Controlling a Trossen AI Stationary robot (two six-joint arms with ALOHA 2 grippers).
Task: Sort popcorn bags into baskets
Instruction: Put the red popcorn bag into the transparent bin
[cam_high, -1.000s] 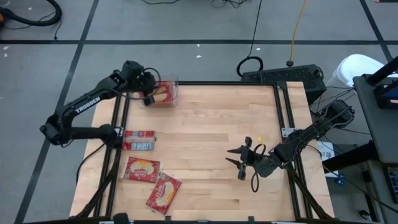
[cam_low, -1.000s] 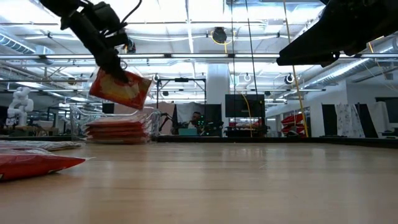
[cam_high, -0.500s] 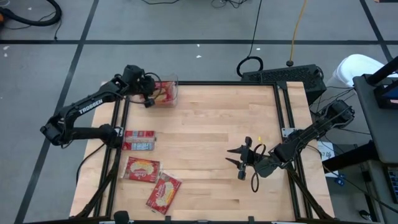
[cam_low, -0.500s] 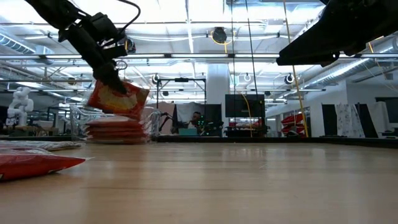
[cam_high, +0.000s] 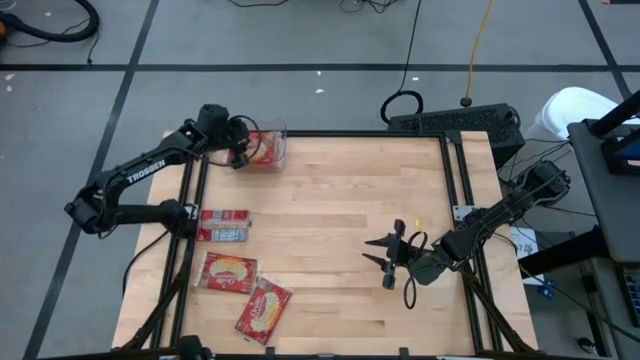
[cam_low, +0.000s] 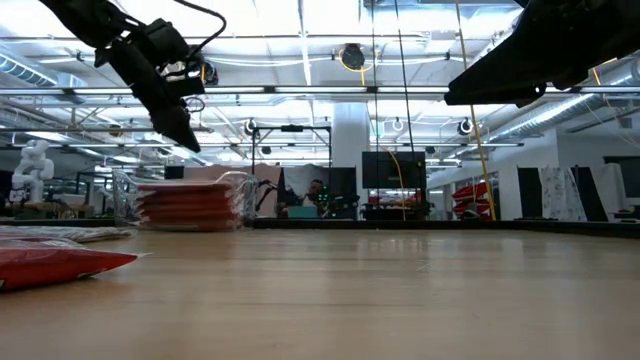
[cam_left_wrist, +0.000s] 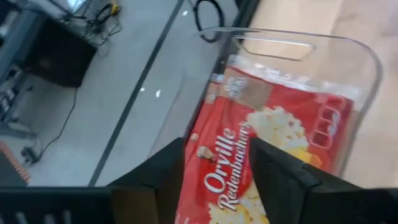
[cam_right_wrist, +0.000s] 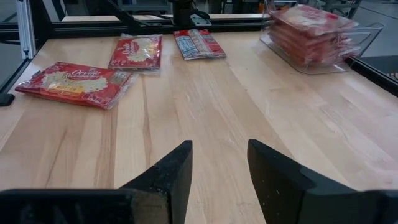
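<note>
My left gripper (cam_high: 239, 152) (cam_low: 182, 128) hangs open above the clear bin (cam_high: 268, 147) at the table's far left corner, touching nothing. In the left wrist view its fingers (cam_left_wrist: 219, 146) stand apart over the top red popcorn packet (cam_left_wrist: 267, 134), which lies flat on a stack of packets (cam_low: 190, 205) inside the bin (cam_left_wrist: 348, 46). Three more packets lie on the table's left side: one showing a grey-blue side (cam_high: 223, 226), two red ones (cam_high: 229, 271) (cam_high: 263, 308). My right gripper (cam_high: 386, 262) (cam_right_wrist: 219, 146) waits open, low over the table's right half.
The wooden table (cam_high: 340, 210) is bare between the packets on the left and my right gripper. The right wrist view shows the three loose packets (cam_right_wrist: 74, 81) (cam_right_wrist: 137, 50) (cam_right_wrist: 199, 42) and the filled bin (cam_right_wrist: 314, 37) far across the table. Black frame rails (cam_high: 455, 180) run along both sides.
My left gripper came down a little over the bin with a red packet hanging from it, then let go. The packet dropped flat onto the stack in the bin. The gripper stays above it, holding nothing.
</note>
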